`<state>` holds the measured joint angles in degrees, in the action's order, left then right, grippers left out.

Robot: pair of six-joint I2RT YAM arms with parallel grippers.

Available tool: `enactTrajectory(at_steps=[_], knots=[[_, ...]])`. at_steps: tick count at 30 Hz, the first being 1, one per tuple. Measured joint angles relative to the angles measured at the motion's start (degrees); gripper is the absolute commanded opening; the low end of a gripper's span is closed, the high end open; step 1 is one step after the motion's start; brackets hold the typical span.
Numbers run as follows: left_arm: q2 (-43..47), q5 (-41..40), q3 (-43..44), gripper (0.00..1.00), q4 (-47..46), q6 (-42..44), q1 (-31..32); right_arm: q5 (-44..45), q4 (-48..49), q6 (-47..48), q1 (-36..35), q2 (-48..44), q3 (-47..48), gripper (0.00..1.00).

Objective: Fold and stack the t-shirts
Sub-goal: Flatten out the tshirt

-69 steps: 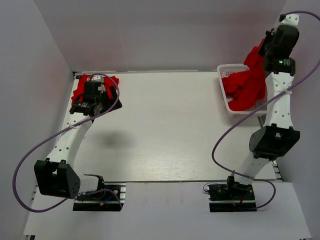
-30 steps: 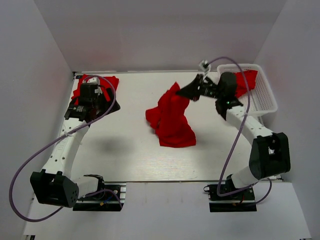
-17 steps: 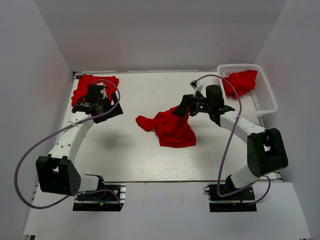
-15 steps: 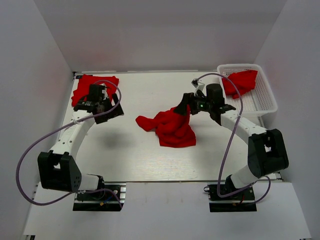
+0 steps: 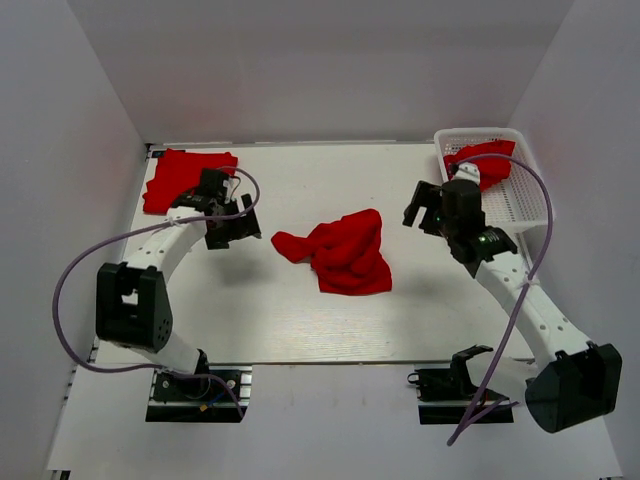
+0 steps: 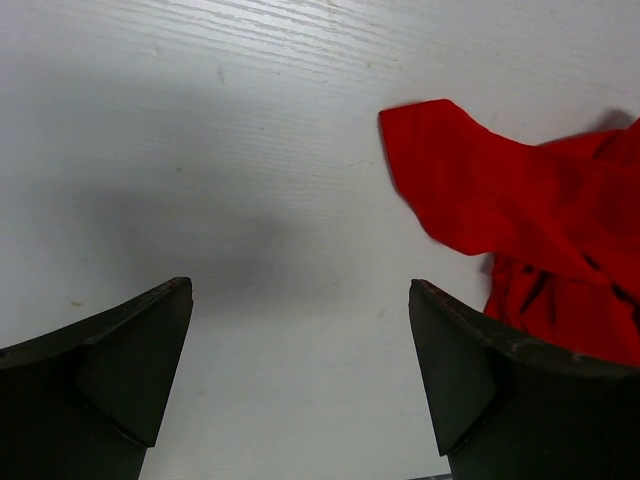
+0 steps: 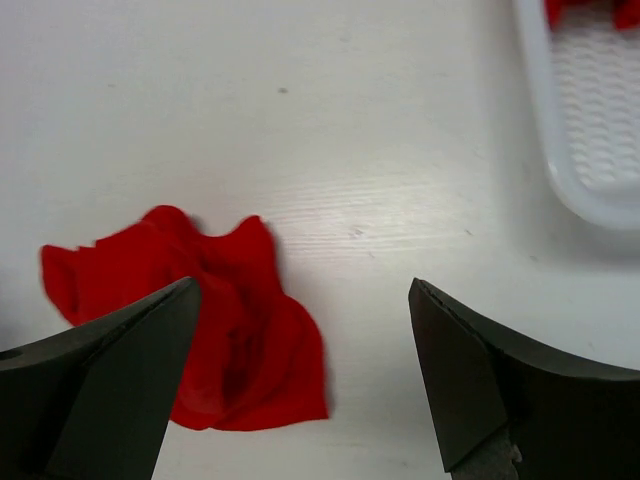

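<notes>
Red cloth sits in three places. The crumpled t-shirt [image 5: 338, 252] lies in a heap at the middle of the table [image 5: 300, 320], with one loose flap reaching out toward 9 o'clock and its lower edge spread toward 5 o'clock. A flatter t-shirt [image 5: 185, 172] rests in the 10 o'clock corner, up against the table's far and left edges. A third t-shirt [image 5: 485, 165] is bunched at the far end of the white basket [image 5: 530, 200], which fills the 2 o'clock corner.

The left tool [image 5: 235, 230] hovers at 9 o'clock of the heap, apart from the flap, with its jaws spread wide and nothing between them; its wrist view shows the heap's flap [image 6: 520, 230] just past the right finger [image 6: 480, 370]. The right tool [image 5: 415, 208] hangs at 2 o'clock of the heap, between it and the basket, equally wide and empty. Its own view has the heap [image 7: 220, 330] at lower left and the basket's rim [image 7: 560, 190] at upper right.

Bare table runs from 4 to 8 o'clock of the heap down to the near edge.
</notes>
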<state>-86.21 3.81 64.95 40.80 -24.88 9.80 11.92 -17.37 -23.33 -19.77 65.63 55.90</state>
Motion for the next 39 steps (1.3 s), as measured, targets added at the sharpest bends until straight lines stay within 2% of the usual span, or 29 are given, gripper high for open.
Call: enactTrajectory(at_steps=[4, 9, 13, 18, 23, 26, 27, 29, 30, 32, 35, 36, 37, 39], knots=[[-7.1, 0.2, 2.9, 1.00, -0.9, 1.2, 2.8, 4.7, -5.5, -1.9, 0.2, -3.9, -4.5, 0.90], [-15.1, 0.0, 7.3, 1.00, -2.2, 3.1, 7.3, 2.9, -8.3, -2.0, 0.2, -8.1, -13.3, 0.90], [-17.0, -0.2, 8.0, 1.00, -3.1, 6.3, 10.0, 1.0, -9.8, -2.0, 0.2, -9.7, -17.5, 0.90], [-19.8, -2.4, 9.4, 1.00, -3.2, 8.6, 12.0, -0.5, -9.6, -2.0, 0.2, -9.7, -17.9, 0.90], [-24.5, -4.5, 10.3, 0.89, -3.3, 9.4, 12.4, -2.1, -9.1, -1.9, 0.2, -9.0, -17.9, 0.89], [-25.0, -5.4, 10.8, 0.77, -3.6, 9.4, 12.5, -3.8, -7.7, -1.7, 0.1, -8.4, -18.5, 0.88], [-25.1, -5.6, 10.9, 0.67, -3.9, 9.4, 12.5, -4.5, -7.1, -1.7, 0.2, -8.3, -18.8, 0.88], [-25.2, -5.8, 10.9, 0.59, -4.3, 9.3, 12.6, -5.7, -6.1, -1.6, 0.1, -7.8, -19.5, 0.86], [-25.4, -5.8, 10.9, 0.51, -4.8, 9.6, 12.7, -6.3, -5.6, -1.6, 0.1, -7.4, -19.8, 0.86], [-25.5, -5.7, 10.9, 0.43, -5.5, 9.7, 12.9, -6.9, -4.9, -1.6, 0.1, -6.6, -20.2, 0.86], [-25.7, -5.2, 10.8, 0.23, -6.8, 10.2, 13.0, -7.8, -3.1, -1.6, -0.1, -4.7, -20.9, 0.83], [-25.7, -4.7, 10.7, 0.14, -7.3, 10.3, 13.0, -8.0, -2.7, -1.6, -0.2, -4.0, -21.0, 0.83], [-25.7, -4.1, 10.4, 0.00, -7.9, 10.6, 13.1, -8.2, -2.0, -1.6, -0.3, -3.1, -21.1, 0.82], [-25.7, -3.3, 10.2, 0.00, -8.8, 10.7, 13.2, -9.0, -0.8, -1.6, -0.6, -1.0, -21.1, 0.80]])
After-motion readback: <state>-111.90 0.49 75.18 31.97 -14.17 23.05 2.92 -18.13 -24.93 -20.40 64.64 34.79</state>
